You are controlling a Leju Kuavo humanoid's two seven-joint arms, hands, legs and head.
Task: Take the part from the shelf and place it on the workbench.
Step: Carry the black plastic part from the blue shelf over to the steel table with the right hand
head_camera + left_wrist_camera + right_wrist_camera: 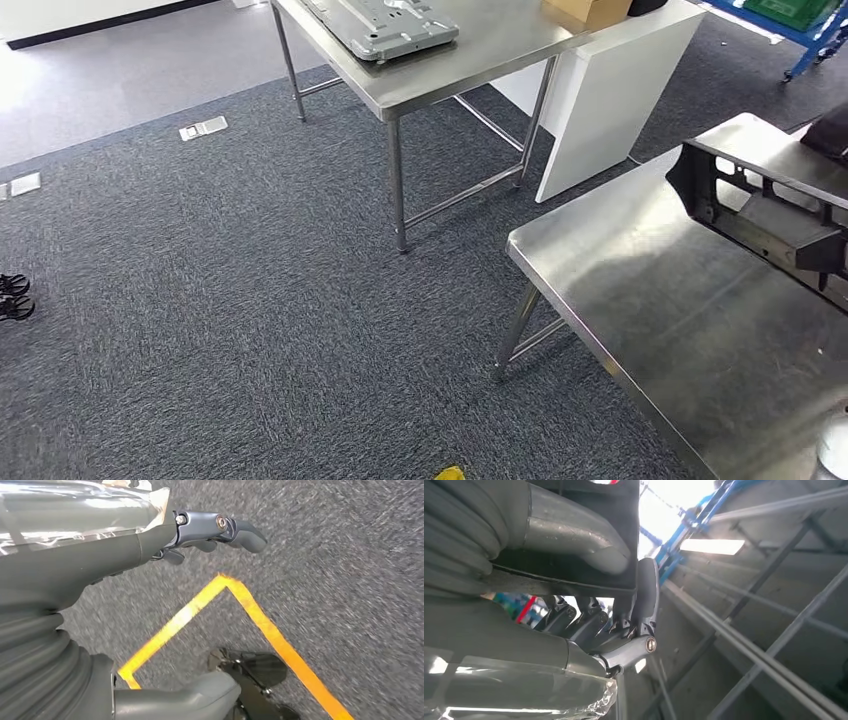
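While the right hand (589,605) clamps the black part (760,205) between thumb and fingers, the part overlaps the far right side of the steel desk (640,270) in the head view, tilted; whether any corner already touches the metal cannot be told from that view. The step in hand looks like the carry to the workbench, so the set-down seems still to come. To do it well, the hand should bring the part down level rather than corner-first, since an open frame like this could rock or skid on smooth steel. Easing it inward a little before letting go would keep it away from the edges. The grip, seen in the right wrist view, lies along one flat wall of the part, so the fingers ought to part only once the part's weight rests on the desk, and then draw off sideways without dragging it. The left hand (210,535) hangs over the carpet (350,555) near a yellow tape line (270,625), fingers loosely spread and holding nothing, and has no role.
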